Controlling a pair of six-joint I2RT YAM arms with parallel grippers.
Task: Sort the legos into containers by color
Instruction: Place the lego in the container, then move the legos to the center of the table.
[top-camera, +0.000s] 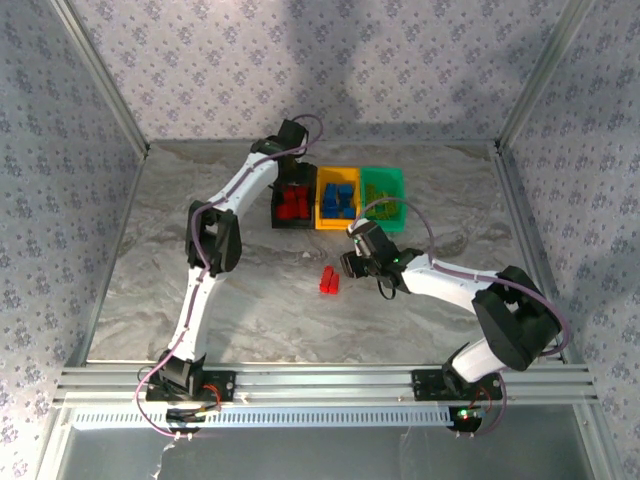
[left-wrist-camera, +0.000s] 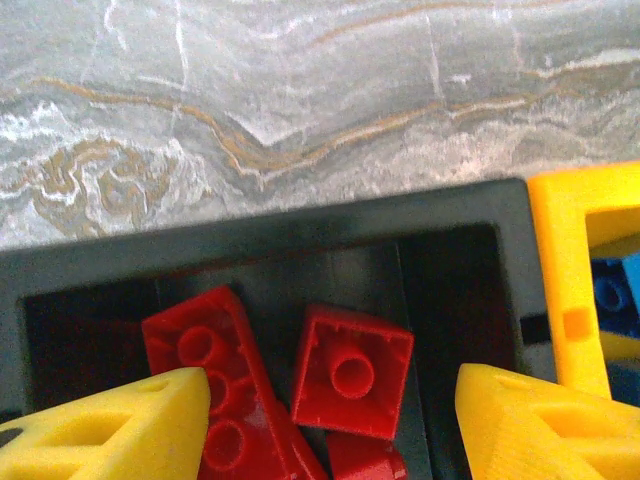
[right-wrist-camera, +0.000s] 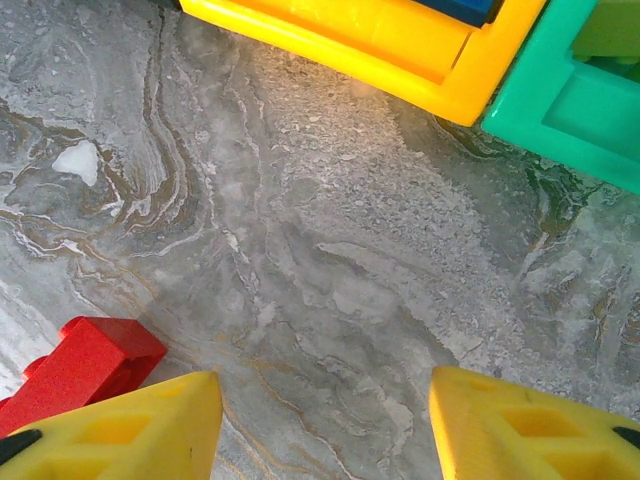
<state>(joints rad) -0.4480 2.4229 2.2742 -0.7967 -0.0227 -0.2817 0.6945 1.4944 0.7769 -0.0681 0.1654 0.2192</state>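
Bare table (top-camera: 250, 305) lay open all round the red bricks (top-camera: 328, 281). Behind them, three bins (top-camera: 337, 225) stood side by side, leaving no gap.

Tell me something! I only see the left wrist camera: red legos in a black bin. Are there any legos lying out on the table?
Observer: Yes, red legos lie on the table, near its middle.
Operator: Is the other arm near them?
Observer: Yes. The right gripper hangs just beside them, open and empty.
Operator: I see the edge of a yellow bin. What's past it?
Observer: A green bin, right up against the yellow one.
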